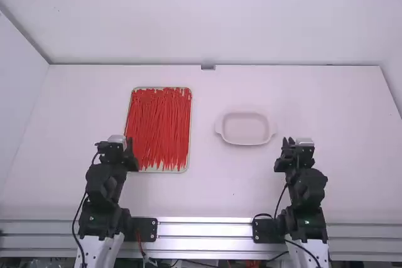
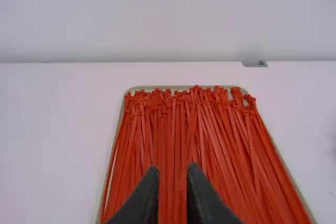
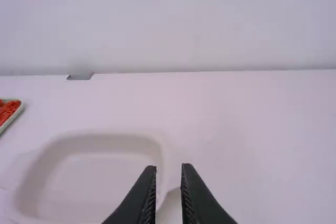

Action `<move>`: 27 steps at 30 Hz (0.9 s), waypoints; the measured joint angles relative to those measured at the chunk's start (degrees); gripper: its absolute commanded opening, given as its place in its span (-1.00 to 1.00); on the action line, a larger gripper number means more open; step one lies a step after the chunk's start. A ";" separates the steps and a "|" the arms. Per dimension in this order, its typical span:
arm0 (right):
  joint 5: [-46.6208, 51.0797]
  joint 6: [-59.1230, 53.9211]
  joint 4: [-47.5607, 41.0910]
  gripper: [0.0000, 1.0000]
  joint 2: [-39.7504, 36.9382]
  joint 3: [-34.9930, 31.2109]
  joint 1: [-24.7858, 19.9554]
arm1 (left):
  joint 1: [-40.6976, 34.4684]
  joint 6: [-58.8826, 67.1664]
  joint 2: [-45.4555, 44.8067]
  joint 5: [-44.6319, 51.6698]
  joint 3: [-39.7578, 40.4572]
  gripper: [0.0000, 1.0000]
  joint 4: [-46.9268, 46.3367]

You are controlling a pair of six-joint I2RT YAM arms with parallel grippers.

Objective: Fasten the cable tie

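Both arms are sitting folded back close to their bases at the near edge of the white table (image 1: 333, 101), with upper links tucked low and wrists pointing forward across the surface.

The left arm (image 1: 103, 186) is holding its left gripper (image 2: 172, 172) level, well above the table, by the near end of a flat tray (image 1: 162, 171). The two black fingers are drawn close together with only a thin slit showing between them, and they are pinching nothing. The gripper is aiming along the length of the tray, near its left corner.

The cable ties (image 1: 160, 127) – a thick layer of red ones – are lying in that tray, left of the table's middle. They are running lengthwise away from the arms, with their heads bunched at the far end. None of them is lifted out or looped.

The right arm (image 1: 306, 187) is resting in the same folded pose on its own side. Its right gripper (image 3: 168, 170) is facing the near right part of a shallow white dish (image 1: 245, 143) with a small handle on each side. Its fingers are likewise pressed nearly together – a narrow gap, nothing between them.

The dish is standing just right of the tray, apart from it. A small grey bracket (image 1: 208, 66) is sitting at the table's far edge, against the wall.
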 measured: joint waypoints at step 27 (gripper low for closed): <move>-3.45 2.64 -9.49 0.37 37.22 24.57 9.86 | 0.57 -4.22 42.95 8.26 30.91 0.37 -17.92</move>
